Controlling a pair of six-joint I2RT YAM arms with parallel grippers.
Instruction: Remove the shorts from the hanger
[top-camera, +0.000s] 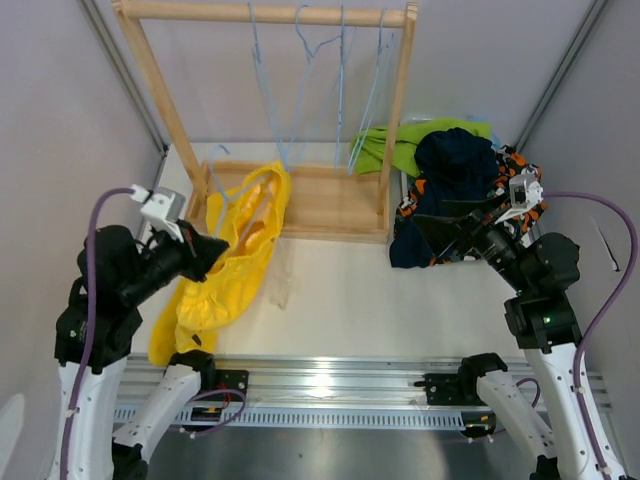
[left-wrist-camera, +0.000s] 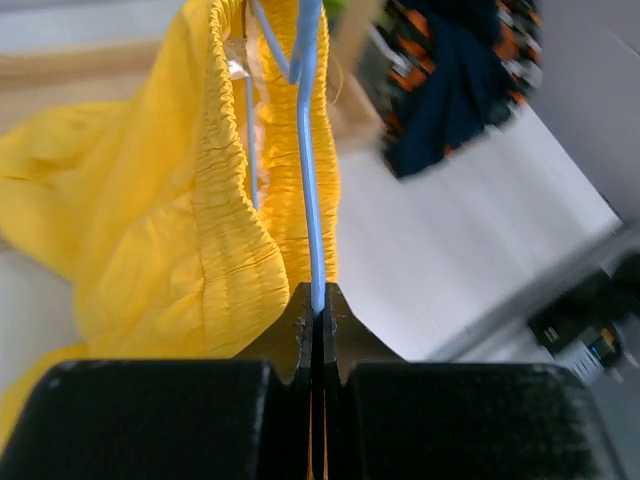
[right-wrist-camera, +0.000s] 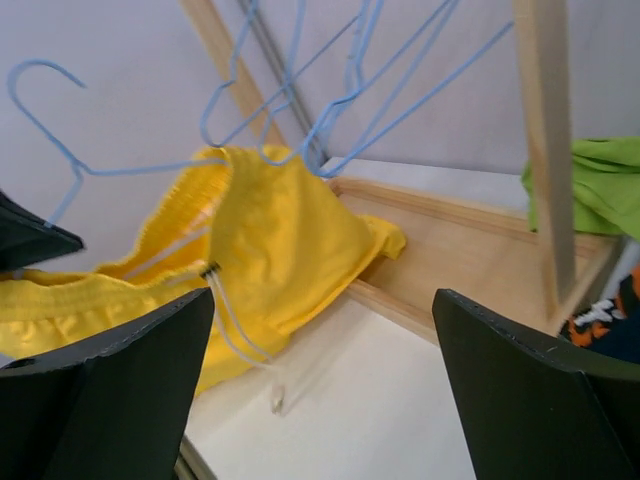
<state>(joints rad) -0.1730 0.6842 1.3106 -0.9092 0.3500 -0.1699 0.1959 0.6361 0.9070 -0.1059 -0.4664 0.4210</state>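
One pair, the yellow shorts (top-camera: 232, 270), is on a hanger and is the item in hand. The left gripper (left-wrist-camera: 317, 300) has its jaws shut tight on the wire of the blue hanger (left-wrist-camera: 308, 150). The gathered waistband sits directly ahead of these jaws, draped to both sides of the wire. This hanger is off the rod of the wooden rack (top-camera: 150, 80). The legs of the yellow shorts trail below the left jaws onto the table (top-camera: 340, 290). Judgement: the wire is pinned so that the other arm can draw the fabric off it.

The right gripper (right-wrist-camera: 320, 300) has its jaws spread wide and holds nothing. It faces the yellow shorts across bare table, well apart from them. A heap lies to the right of these jaws and partly beneath them: navy shorts (top-camera: 455, 160) on top, lime green shorts (top-camera: 385, 148) at the far side, and patterned shorts (top-camera: 515, 165) at the edges. Judgement: these pairs are already freed and set aside beside the rack. Empty hangers (top-camera: 341, 90) hang from the rod beyond both jaws.

Not determinable:
- How the waistband is fixed to the wire; the wrist view is blurred there.
- The far half of the held hanger, which is covered by fabric.
- The contents under the heap.
- The lower hem of the yellow shorts, cut off by the left arm in the top view.
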